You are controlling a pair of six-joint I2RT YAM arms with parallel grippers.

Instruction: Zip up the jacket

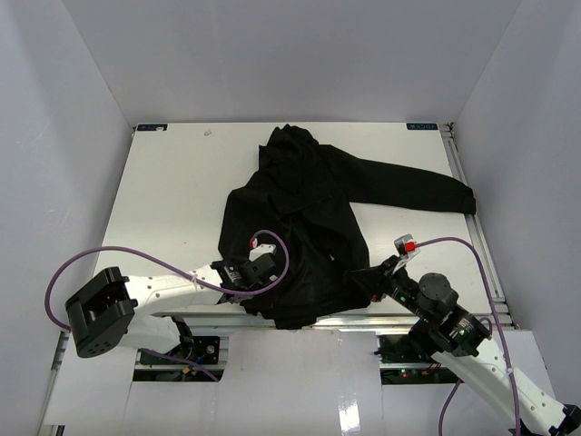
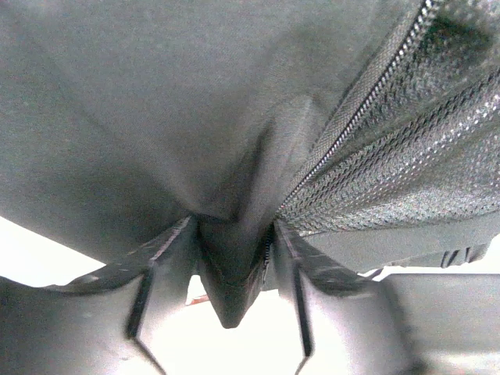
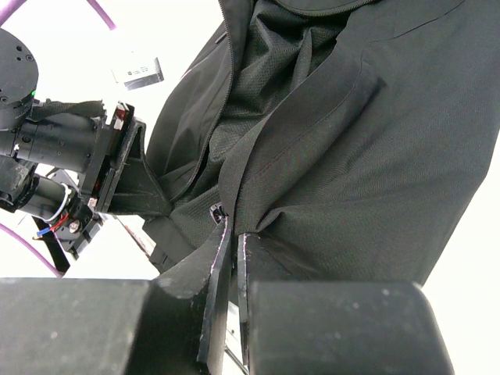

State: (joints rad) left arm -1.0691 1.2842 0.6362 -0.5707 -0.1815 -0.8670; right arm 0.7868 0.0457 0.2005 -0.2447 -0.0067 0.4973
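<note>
Black jacket [image 1: 309, 227] lies rumpled on the table [image 1: 172, 200], unzipped, 1 sleeve [image 1: 413, 188] stretched right.

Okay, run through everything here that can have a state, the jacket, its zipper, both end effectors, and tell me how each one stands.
jacket, crumpled on the table, front open.
zipper, undone, teeth showing along one loose edge.
left end effector, partly open around a fold of the jacket beside the zipper.
right end effector, shut on the jacket's edge.
</note>
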